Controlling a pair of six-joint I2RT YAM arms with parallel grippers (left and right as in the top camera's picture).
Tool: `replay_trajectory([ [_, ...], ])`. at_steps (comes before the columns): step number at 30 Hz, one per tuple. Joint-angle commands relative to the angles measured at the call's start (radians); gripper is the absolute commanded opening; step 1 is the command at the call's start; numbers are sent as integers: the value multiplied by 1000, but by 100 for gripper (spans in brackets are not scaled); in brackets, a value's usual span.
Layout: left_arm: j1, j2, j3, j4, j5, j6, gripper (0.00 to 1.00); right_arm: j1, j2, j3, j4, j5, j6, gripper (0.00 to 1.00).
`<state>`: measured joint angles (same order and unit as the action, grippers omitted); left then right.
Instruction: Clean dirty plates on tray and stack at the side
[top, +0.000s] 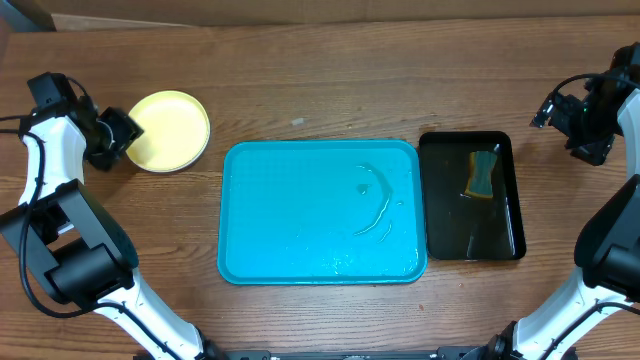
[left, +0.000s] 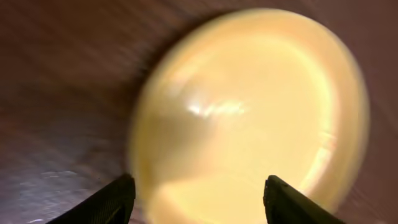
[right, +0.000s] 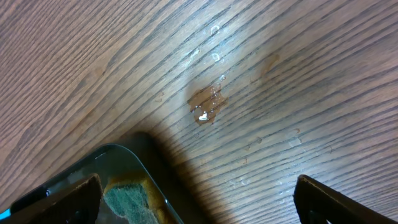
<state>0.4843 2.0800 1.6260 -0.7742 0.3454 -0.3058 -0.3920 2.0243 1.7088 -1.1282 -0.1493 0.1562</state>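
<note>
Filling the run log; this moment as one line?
left gripper: open beside yellow plate | yellow plate: on table, off blue tray | right gripper: open | sponge: in black tray

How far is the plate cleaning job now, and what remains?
Looks nearly done. The blue tray holds no plates, only water streaks. A pale yellow plate lies on the table beside it; whether others lie beneath cannot be told. In hand: the left gripper is at that plate's rim, jaws open. The right gripper is open and empty; the sponge sits in the black tray. Left: probably only backing away.
</note>
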Motion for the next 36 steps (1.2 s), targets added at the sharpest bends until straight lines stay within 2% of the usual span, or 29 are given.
replay_trajectory([
  [1, -2, -2, 12, -12, 493, 167, 72, -2, -34, 18, 2, 2, 1, 100],
  [4, -7, -2, 12, -55, 681, 189, 79, -2, -34, 18, 2, 2, 1, 100],
  [6, -8, -2, 12, -105, 729, 190, 86, -2, -34, 18, 2, 2, 1, 100],
  [8, -8, -2, 12, -149, 728, 190, 98, -2, -34, 18, 2, 2, 1, 100],
  [11, -8, -2, 12, -196, 702, 190, 100, -2, -34, 18, 2, 2, 1, 100],
  [22, -8, -2, 12, -247, 429, 190, 100, -2, -34, 18, 2, 2, 1, 100],
  [36, -8, -2, 12, -246, -17, 190, 100, -2, -34, 18, 2, 2, 1, 100],
])
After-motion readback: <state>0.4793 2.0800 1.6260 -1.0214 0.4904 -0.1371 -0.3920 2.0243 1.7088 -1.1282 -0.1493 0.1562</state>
